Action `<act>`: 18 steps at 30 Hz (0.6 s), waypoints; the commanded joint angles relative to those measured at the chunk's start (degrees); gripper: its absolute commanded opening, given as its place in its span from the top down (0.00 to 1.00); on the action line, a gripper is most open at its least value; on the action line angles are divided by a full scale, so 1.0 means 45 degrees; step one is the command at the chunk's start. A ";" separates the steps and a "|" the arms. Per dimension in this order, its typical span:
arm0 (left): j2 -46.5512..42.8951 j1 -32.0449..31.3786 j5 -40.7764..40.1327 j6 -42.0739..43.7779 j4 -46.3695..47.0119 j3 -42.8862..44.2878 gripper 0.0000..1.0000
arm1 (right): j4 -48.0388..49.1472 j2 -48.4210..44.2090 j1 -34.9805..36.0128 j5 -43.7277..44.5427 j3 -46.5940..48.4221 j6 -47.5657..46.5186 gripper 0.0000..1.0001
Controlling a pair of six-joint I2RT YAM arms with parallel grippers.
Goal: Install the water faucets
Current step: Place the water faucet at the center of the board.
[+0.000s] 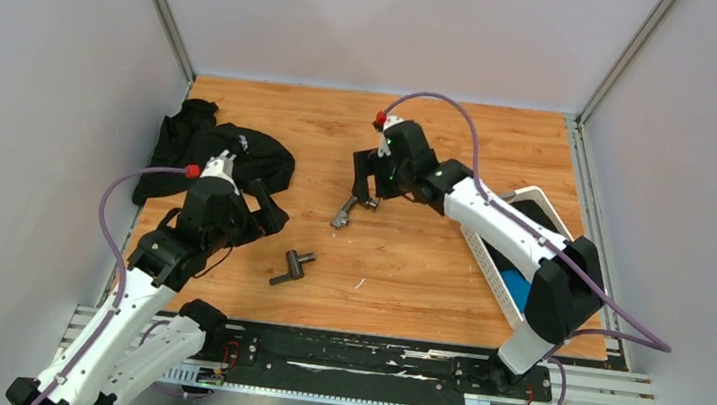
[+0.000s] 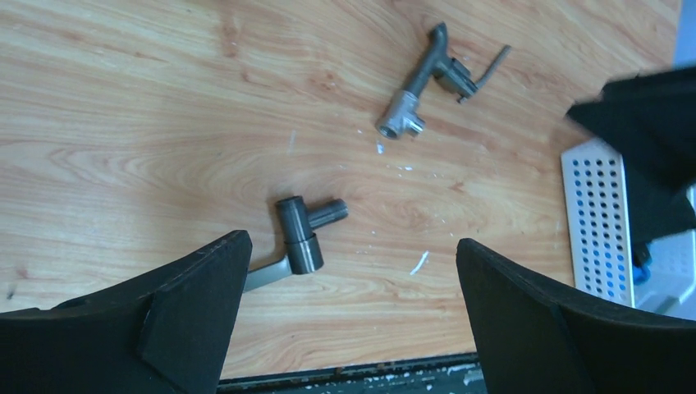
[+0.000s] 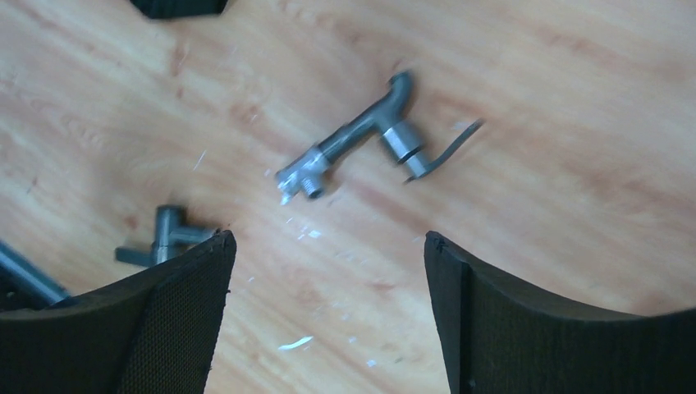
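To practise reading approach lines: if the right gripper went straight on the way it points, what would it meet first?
The right gripper points down, so likely the wooden table just beside the lever faucet; depth is unclear.

Dark-grey water faucets [image 1: 293, 268], wood-grain table [image 1: 428, 270], black garment [image 1: 209, 152], white basket [image 1: 488, 266].

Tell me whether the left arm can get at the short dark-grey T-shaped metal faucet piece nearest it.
Probably yes. The short dark-grey T-shaped metal faucet piece lies on the wooden table just ahead of the left gripper, whose fingers stand open; nothing covers or crowds it.
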 commanded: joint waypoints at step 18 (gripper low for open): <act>0.0675 0.0004 -0.1630 0.1236 -0.2421 0.3882 0.00 | 0.0225 0.1544 0.6091 0.2572 -0.1474 0.4959 0.20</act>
